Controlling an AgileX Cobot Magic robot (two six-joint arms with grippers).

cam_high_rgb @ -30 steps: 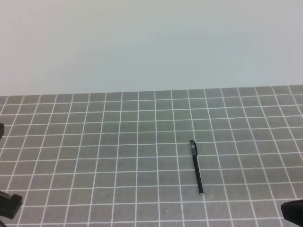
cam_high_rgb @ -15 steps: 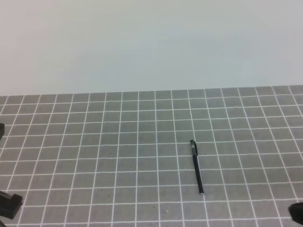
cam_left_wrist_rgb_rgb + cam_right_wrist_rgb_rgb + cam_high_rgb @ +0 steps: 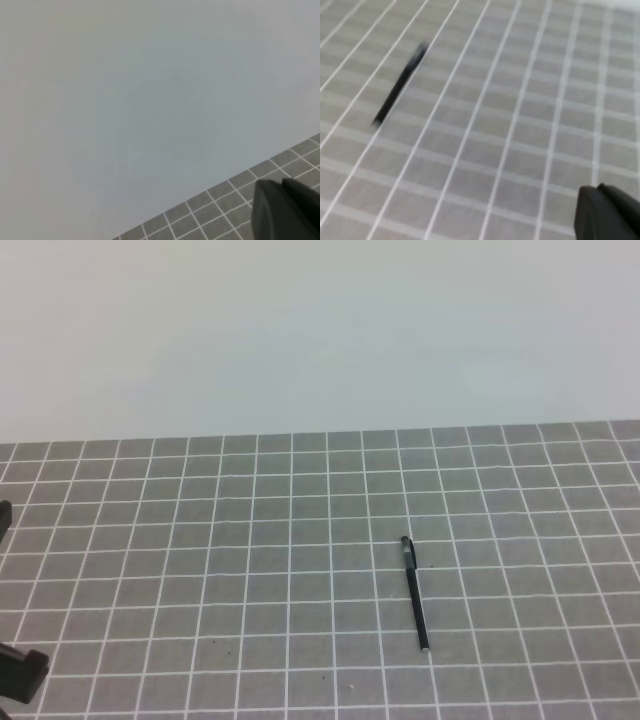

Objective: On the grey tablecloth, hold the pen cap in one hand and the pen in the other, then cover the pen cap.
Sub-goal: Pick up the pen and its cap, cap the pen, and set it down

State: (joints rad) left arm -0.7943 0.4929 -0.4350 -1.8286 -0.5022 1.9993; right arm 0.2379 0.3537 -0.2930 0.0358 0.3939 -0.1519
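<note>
And here is the grey tablecloth (image 3: 200, 570), its thin white grid running across the whole lower half of the high view under a plain pale wall (image 3: 320, 330). Right of centre lies the pen (image 3: 417, 604), a long thin black stick, flat on the cloth, running from the far end toward the near edge and slanting slightly rightward as it comes. The pen cap (image 3: 408, 550) sits on the pen's far end, a slightly thicker dark stub with a hint of pale glint, so the two read as one piece; a small pale tip shows at the near end. Nothing touches it, it lies alone on the cloth. The left tool (image 3: 18, 678) peeks in at the bottom left corner of the high view as a dark block, well apart from the pen, and its wrist camera shows it (image 3: 287, 210) as a dark closed shape in the lower right corner over a sliver of grid, with wall filling the rest; it is closed and carries nothing. The right tool (image 3: 607, 212) is out of the high view, but its own camera catches it low in the right corner, jaws together and empty, with the pen (image 3: 400, 85) a blurred dark streak up left, well apart.
</note>
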